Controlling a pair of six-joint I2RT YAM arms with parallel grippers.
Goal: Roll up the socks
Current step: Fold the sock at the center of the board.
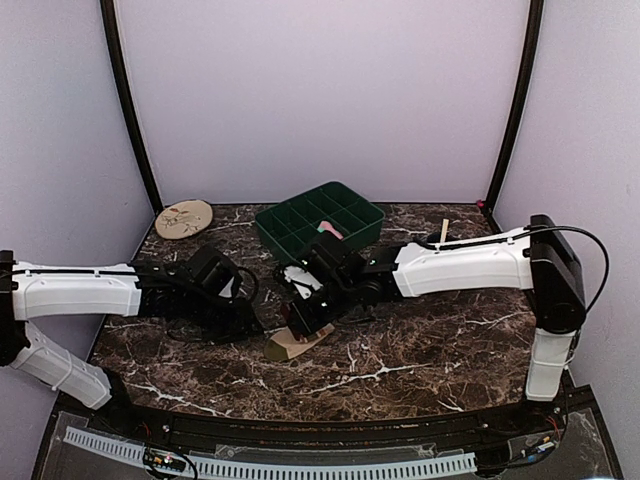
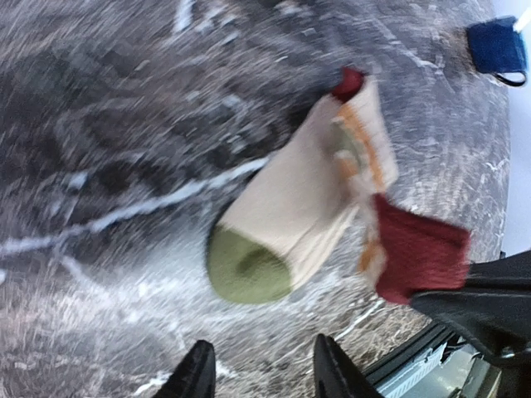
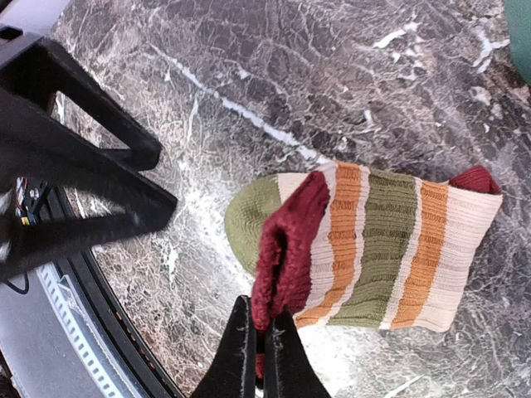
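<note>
The beige sock point(image 3: 373, 249) with maroon, olive and orange stripes lies on the marble table, its olive toe point(image 2: 249, 267) lying flat. My right gripper point(image 3: 261, 323) is shut on its maroon cuff point(image 3: 286, 240) and lifts that flap off the table. In the top view the sock point(image 1: 292, 345) is just below the right gripper point(image 1: 303, 322). My left gripper point(image 2: 261, 365) is open and empty, just short of the olive toe; it sits left of the sock in the top view point(image 1: 243, 318). A pink bit, likely the pink sock point(image 1: 328, 230), lies in the green tray.
A green compartment tray point(image 1: 300, 225) stands behind the grippers. A round beige disc point(image 1: 184, 218) lies at the back left. A small wooden stick point(image 1: 444, 230) stands at the back right. A blue object point(image 2: 496, 46) shows far off in the left wrist view.
</note>
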